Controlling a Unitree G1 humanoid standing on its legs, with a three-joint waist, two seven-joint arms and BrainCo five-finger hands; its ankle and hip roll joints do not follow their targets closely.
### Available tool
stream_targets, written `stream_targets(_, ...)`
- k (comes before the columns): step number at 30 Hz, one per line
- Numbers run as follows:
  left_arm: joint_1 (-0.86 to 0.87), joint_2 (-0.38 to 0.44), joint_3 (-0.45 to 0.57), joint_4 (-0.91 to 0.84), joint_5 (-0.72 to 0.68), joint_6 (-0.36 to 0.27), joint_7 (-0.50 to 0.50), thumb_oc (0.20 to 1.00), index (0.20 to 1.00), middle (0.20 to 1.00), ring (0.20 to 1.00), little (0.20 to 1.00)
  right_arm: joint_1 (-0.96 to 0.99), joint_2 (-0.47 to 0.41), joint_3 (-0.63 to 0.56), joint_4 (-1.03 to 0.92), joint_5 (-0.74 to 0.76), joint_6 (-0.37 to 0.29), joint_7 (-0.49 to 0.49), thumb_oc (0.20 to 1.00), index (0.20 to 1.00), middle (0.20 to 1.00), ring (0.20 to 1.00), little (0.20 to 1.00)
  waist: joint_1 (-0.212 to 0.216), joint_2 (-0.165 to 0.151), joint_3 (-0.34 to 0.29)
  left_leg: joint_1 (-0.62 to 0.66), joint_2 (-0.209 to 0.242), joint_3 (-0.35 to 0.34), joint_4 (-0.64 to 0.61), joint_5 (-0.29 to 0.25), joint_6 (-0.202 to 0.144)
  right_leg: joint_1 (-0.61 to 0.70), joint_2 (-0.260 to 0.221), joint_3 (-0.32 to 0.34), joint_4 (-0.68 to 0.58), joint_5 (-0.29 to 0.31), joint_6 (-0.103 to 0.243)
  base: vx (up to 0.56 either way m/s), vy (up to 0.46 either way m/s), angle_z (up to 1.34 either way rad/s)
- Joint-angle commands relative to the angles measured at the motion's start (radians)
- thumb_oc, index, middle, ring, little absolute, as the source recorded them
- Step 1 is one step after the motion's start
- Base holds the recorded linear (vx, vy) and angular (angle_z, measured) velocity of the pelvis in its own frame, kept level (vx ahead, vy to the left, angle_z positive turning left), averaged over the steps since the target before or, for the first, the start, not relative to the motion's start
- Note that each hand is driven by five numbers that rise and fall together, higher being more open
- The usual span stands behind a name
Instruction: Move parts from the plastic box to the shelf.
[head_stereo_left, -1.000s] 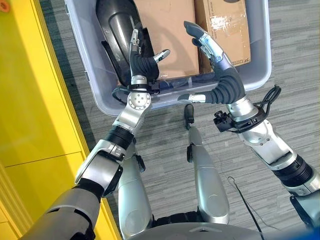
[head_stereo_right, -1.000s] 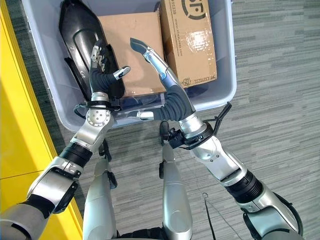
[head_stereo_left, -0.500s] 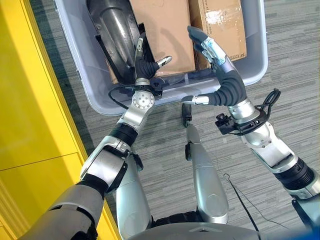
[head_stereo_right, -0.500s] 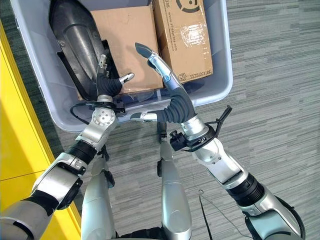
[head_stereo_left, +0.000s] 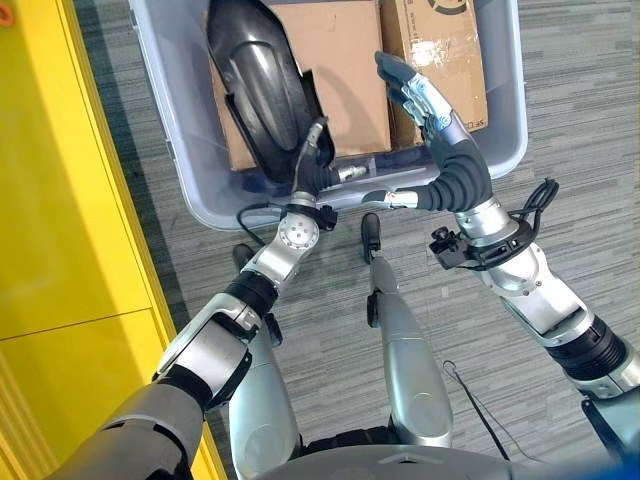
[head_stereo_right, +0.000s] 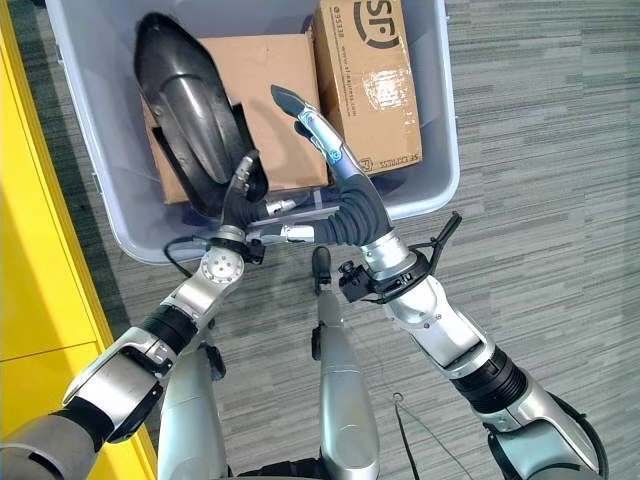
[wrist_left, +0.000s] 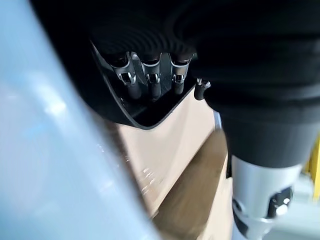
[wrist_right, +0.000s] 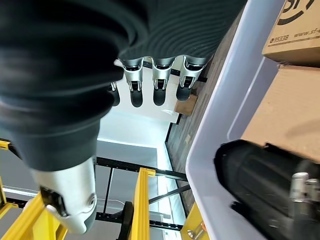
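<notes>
Now moving the black fender (head_stereo_left: 262, 85) in the plastic box (head_stereo_left: 505, 120) — left hand (head_stereo_left: 308, 172) fingers (wrist_left: 152, 85) open at it; right hand (head_stereo_left: 425, 95) hovering, fingers released.

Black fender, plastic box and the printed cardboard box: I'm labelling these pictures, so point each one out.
Black fender (head_stereo_right: 185, 90): right eye view, on its curved back.
Plastic box (head_stereo_right: 448, 120): right eye view, on its side wall.
Printed cardboard box (head_stereo_right: 368, 85): right eye view, on its top face.
</notes>
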Motion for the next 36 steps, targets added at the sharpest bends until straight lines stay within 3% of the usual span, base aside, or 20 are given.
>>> stream_targets(1,0.048,-0.043,-0.058,0.032,0.152,0.013,-0.056,1.0,1.0,1.0,1.0,1.0,-0.001,0.021,-0.051,-0.019,0.03,-0.071,0.004,1.0,1.0,1.0,1.0,1.0,-0.014,0.048,-0.045,0.002,0.027,0.005,0.004,-0.01,0.011,0.0,-0.086,0.002,0.163,-0.155,0.073,0.0,0.0,0.0)
stream_targets(6,0.055,0.014,-0.086,0.005,0.251,0.01,-0.101,1.0,1.0,1.0,1.0,1.0,0.007,0.016,-0.053,-0.013,0.032,-0.072,0.021,1.0,1.0,1.0,1.0,1.0,-0.009,0.059,-0.04,0.017,0.027,0.01,0.006,-0.012,0.012,0.013,-0.091,0.0,0.163,-0.159,0.075,0.0,0.003,-0.01)
stream_targets(13,0.108,0.126,-0.044,-0.138,0.242,-0.018,-0.125,1.0,1.0,1.0,1.0,1.0,0.031,0.006,-0.077,-0.013,0.028,-0.072,0.036,1.0,1.0,1.0,1.0,1.0,0.003,0.077,-0.036,0.027,0.025,0.011,0.003,-0.013,0.011,0.025,-0.098,-0.006,0.163,-0.162,0.076,-0.01,0.016,-0.05)
stream_targets(16,0.233,0.231,0.068,-0.366,0.117,-0.079,-0.137,1.0,1.0,1.0,1.0,1.0,0.047,-0.004,-0.116,-0.03,0.006,-0.072,0.033,1.0,1.0,1.0,1.0,1.0,0.022,0.089,-0.036,0.028,0.022,0.007,0.003,-0.014,0.011,0.033,-0.102,-0.008,0.16,-0.164,0.076,0.0,0.004,-0.02)
stream_targets(17,0.237,0.234,0.071,-0.371,0.116,-0.076,-0.139,1.0,1.0,1.0,1.0,1.0,0.047,-0.003,-0.114,-0.031,0.006,-0.072,0.033,1.0,1.0,1.0,1.0,1.0,0.02,0.088,-0.037,0.028,0.022,0.007,0.003,-0.014,0.011,0.033,-0.102,-0.009,0.16,-0.164,0.076,0.0,0.0,0.0)
stream_targets(21,0.431,0.3,0.238,-0.623,-0.042,-0.14,-0.183,1.0,1.0,1.0,1.0,1.0,0.05,-0.011,-0.161,-0.028,-0.025,-0.066,0.026,1.0,1.0,1.0,1.0,1.0,0.048,0.095,-0.045,0.03,0.018,-0.001,0.004,-0.017,0.009,0.048,-0.108,-0.017,0.154,-0.166,0.075,0.0,0.0,0.0)
stream_targets(25,0.536,0.311,0.347,-0.786,-0.16,-0.189,-0.208,1.0,1.0,1.0,1.0,1.0,0.029,-0.011,-0.165,0.004,-0.028,-0.063,0.014,1.0,1.0,1.0,1.0,1.0,0.072,0.094,-0.048,0.027,0.014,-0.011,0.003,-0.018,0.008,0.062,-0.113,-0.03,0.149,-0.167,0.076,0.0,-0.02,0.11)
stream_targets(29,0.586,0.255,0.388,-0.87,-0.33,-0.216,-0.251,1.0,1.0,1.0,1.0,1.0,-0.029,-0.001,-0.114,0.102,0.012,-0.043,0.023,1.0,1.0,1.0,1.0,1.0,0.1,0.09,-0.045,0.022,0.009,-0.019,0.0,-0.014,0.009,0.076,-0.118,-0.044,0.142,-0.165,0.076,-0.01,-0.018,0.16)
stream_targets(36,0.586,0.218,0.405,-0.934,-0.392,-0.236,-0.245,1.0,1.0,1.0,1.0,1.0,-0.253,0.039,-0.011,0.434,0.018,0.019,-0.034,1.0,1.0,1.0,1.0,1.0,0.162,0.084,-0.021,0.008,-0.001,-0.047,-0.004,-0.007,0.014,0.1,-0.129,-0.077,0.13,-0.163,0.073,-0.01,-0.027,0.15)
